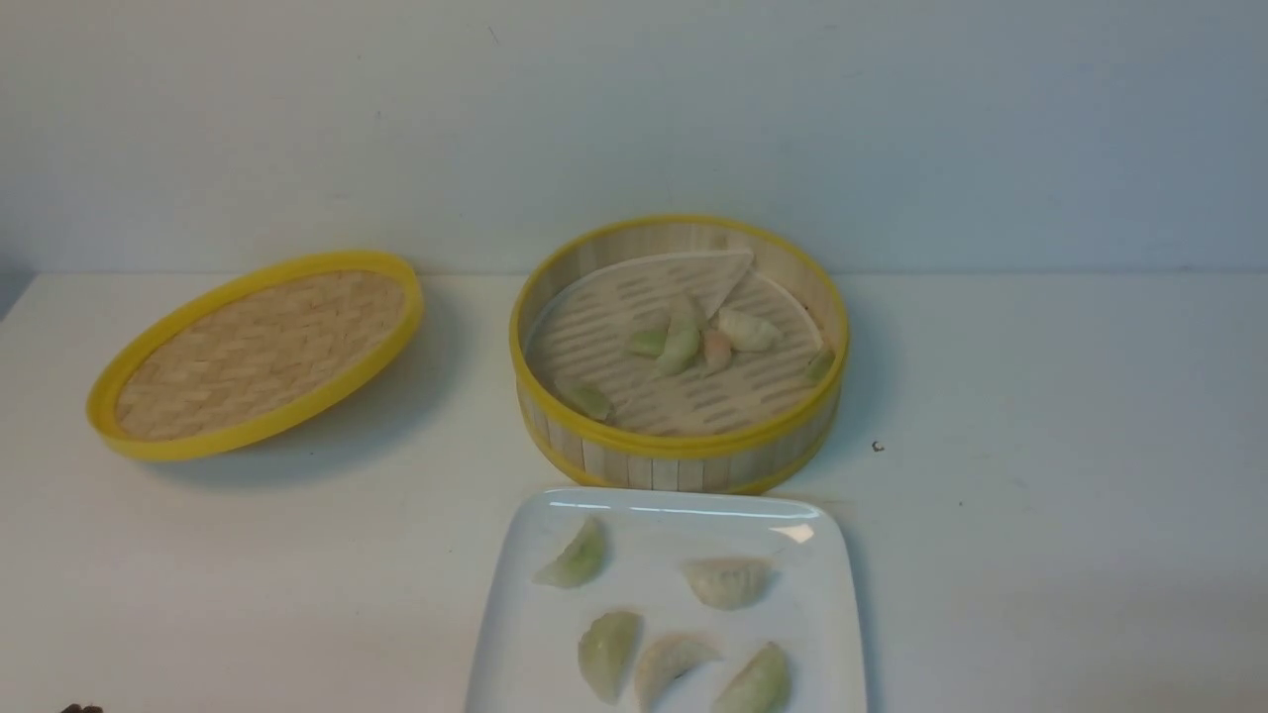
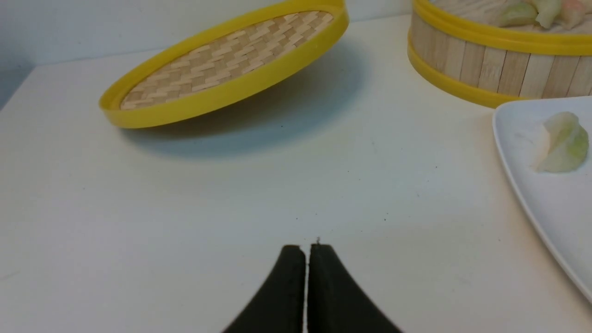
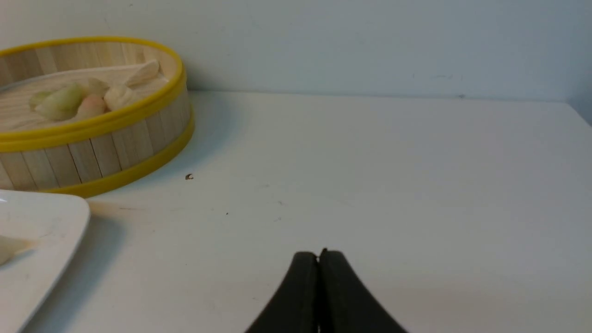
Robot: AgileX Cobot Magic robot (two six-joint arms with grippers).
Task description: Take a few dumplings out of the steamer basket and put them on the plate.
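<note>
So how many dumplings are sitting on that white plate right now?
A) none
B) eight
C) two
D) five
D: the front view shows five dumplings on the plate, one at the back left, one at the back right and three along the near edge.

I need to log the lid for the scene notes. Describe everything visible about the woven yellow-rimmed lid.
The lid is a flat round disc of pale woven bamboo strips in a herringbone pattern, ringed by a glossy yellow rim. It sits tilted on the white table, left of the steamer basket and apart from it, its far edge raised and casting a shadow beneath. What props it is hidden. Nothing lies on it, and no gripper touches it.
</note>
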